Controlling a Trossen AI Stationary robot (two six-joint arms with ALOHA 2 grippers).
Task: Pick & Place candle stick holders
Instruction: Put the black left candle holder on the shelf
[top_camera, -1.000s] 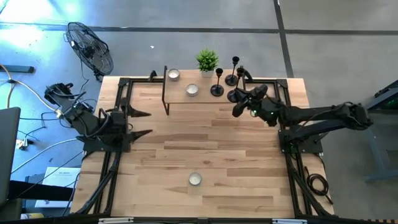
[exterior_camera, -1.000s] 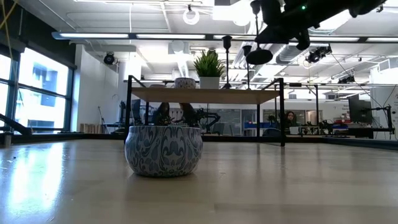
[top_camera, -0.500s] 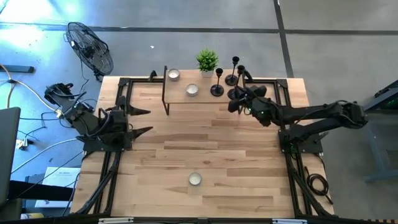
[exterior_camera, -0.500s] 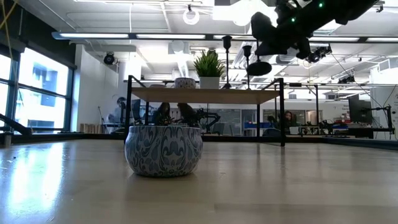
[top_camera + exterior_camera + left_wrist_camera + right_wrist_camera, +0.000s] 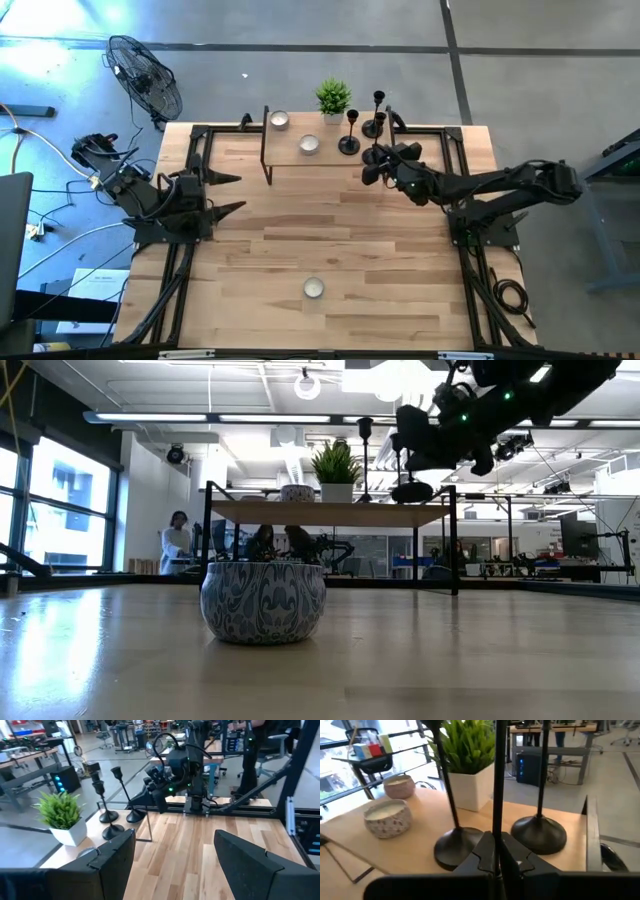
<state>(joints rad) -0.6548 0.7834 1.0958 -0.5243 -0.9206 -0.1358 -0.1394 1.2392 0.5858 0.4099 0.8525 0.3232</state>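
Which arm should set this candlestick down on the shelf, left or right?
Right. The right gripper is shut on a candlestick over the raised shelf where the other two stand. The left gripper waits open at the table's left side.

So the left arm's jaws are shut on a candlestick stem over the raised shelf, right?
Not quite: it's the right gripper whose jaws are shut on the candlestick stem over the raised shelf, as the right wrist view shows. The left gripper waits open at the table's left.

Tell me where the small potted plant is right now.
In the high view the potted plant stands on the raised shelf at the table's far edge, between the tealight candles and two black candlesticks.
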